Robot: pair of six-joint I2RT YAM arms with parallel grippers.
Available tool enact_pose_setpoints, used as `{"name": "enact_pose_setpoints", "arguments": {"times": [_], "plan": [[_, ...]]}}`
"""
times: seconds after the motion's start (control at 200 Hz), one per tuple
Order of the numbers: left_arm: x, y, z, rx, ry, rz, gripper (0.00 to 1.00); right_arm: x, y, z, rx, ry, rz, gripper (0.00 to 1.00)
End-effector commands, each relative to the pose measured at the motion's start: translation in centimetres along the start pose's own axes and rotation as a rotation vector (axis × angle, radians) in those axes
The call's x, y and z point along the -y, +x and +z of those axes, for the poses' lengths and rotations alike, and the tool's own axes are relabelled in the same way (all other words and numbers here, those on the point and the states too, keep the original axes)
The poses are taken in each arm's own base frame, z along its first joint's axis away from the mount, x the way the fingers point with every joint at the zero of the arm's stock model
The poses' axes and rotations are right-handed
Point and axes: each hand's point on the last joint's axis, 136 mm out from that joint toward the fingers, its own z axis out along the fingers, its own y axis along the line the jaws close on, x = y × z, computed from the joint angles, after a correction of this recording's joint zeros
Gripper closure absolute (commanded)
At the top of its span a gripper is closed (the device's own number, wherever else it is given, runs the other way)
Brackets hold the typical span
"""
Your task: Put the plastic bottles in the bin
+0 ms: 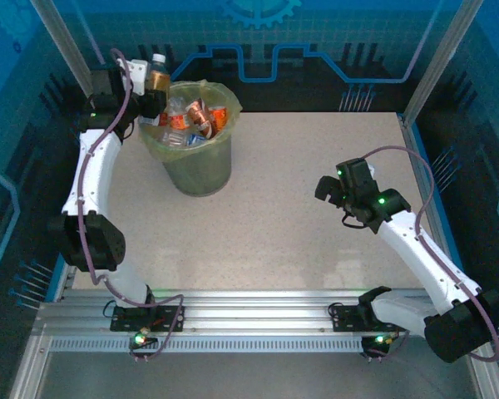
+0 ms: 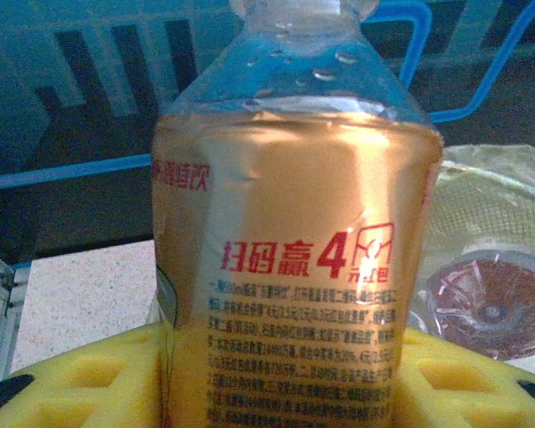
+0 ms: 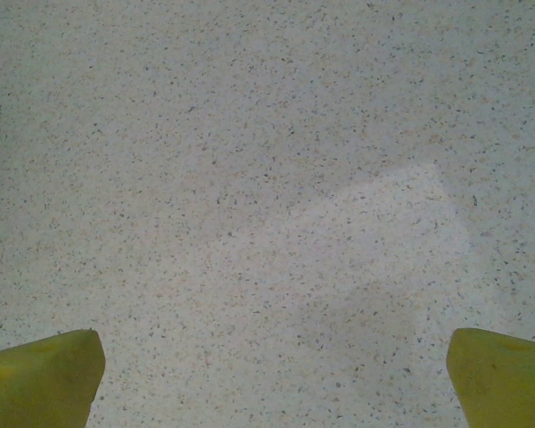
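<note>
My left gripper (image 1: 152, 98) is shut on a clear plastic bottle (image 1: 157, 81) with a gold-brown label, held upright beside the bin's far-left rim. In the left wrist view that bottle (image 2: 294, 267) stands between my yellow fingers (image 2: 80, 379), cap upward. The bin (image 1: 201, 162) is a round bucket lined with a yellow-green bag, standing at the table's far left. Several bottles (image 1: 195, 118) with red and orange labels lie inside it. My right gripper (image 1: 333, 189) hangs open over bare table at the right, its yellow fingertips (image 3: 40, 379) wide apart with nothing between them.
The speckled beige table (image 1: 299, 216) stretches from the bin to the right arm. A blue-patterned back wall (image 1: 316, 41) and metal frame posts (image 1: 437, 58) close the far side. An aluminium rail (image 1: 258, 320) carries both arm bases at the near edge.
</note>
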Motion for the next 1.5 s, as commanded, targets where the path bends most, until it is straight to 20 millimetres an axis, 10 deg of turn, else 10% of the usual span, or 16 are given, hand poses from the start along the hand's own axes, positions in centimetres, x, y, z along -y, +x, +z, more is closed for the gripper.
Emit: {"name": "enact_pose_setpoints", "arguments": {"times": [0.0, 0.445, 0.75, 1.231, 1.496], "plan": [[1.3, 2.1, 0.6, -0.065, 0.088, 0.092, 0.62, -0.4, -0.9, -0.8, 0.027, -0.005, 0.002, 0.00], [2.0, 5.4, 1.7, -0.175, 0.167, 0.116, 0.29, -0.3, -1.0, -0.9, 0.033, 0.001, 0.003, 0.00], [2.1, 0.7, -0.5, -0.021, 0.173, 0.074, 0.07, -0.6, -1.1, -1.2, 0.035, -0.004, 0.001, 0.00], [0.3, -4.6, -0.3, 0.180, 0.124, -0.059, 0.04, -1.2, -1.3, -1.4, 0.039, 0.000, -0.015, 0.00], [-1.1, -5.5, 2.6, 0.219, 0.123, -0.181, 0.21, -1.8, -1.3, -1.0, 0.033, 0.008, -0.026, 0.00]]}}
